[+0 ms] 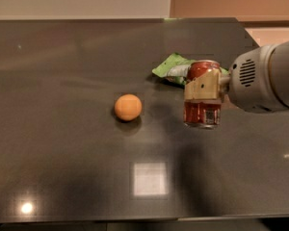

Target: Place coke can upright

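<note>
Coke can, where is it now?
Camera view, right of centre: coke can tilted in the gripper, right of the orange ball, before the green snack bag.

Dark glossy table [62, 177] fills the frame. Orange ball [128, 107] sits centre-left, green snack bag [170, 65] upper centre-right. Gripper [203, 84], right of centre, clamps tilted coke can [201, 114]; table contact unclear.
</note>
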`<state>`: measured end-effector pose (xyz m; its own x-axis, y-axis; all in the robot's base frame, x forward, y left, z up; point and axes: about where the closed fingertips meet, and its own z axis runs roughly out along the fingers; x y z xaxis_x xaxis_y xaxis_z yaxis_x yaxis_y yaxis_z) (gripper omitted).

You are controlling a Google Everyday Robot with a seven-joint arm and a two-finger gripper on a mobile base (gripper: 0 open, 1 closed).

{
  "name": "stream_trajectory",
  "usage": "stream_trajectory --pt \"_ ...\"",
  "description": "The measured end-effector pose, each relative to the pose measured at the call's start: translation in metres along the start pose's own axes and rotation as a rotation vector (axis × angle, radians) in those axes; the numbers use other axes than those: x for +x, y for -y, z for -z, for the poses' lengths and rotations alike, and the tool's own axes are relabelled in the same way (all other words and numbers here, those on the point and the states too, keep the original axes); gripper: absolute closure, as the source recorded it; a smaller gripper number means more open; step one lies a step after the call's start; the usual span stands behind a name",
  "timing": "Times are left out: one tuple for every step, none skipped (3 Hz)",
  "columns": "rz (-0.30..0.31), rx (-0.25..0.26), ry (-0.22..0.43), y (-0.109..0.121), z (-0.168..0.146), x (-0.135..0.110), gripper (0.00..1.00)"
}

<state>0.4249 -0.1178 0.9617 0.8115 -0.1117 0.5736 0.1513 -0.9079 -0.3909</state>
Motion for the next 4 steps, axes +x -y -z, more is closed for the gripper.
stream_trajectory --pt "0.035 0.080 -0.055 -0.004 -0.006 -0.001 1.00" --pt "0.088 0.142 -0.122 0.001 -0.012 -0.003 1.00" --pt "0.166 0.162 -0.210 0.004 -0.021 -0.005 1.00" --pt "0.277 0.164 -0.278 0.005 -0.027 -0.004 1.00"
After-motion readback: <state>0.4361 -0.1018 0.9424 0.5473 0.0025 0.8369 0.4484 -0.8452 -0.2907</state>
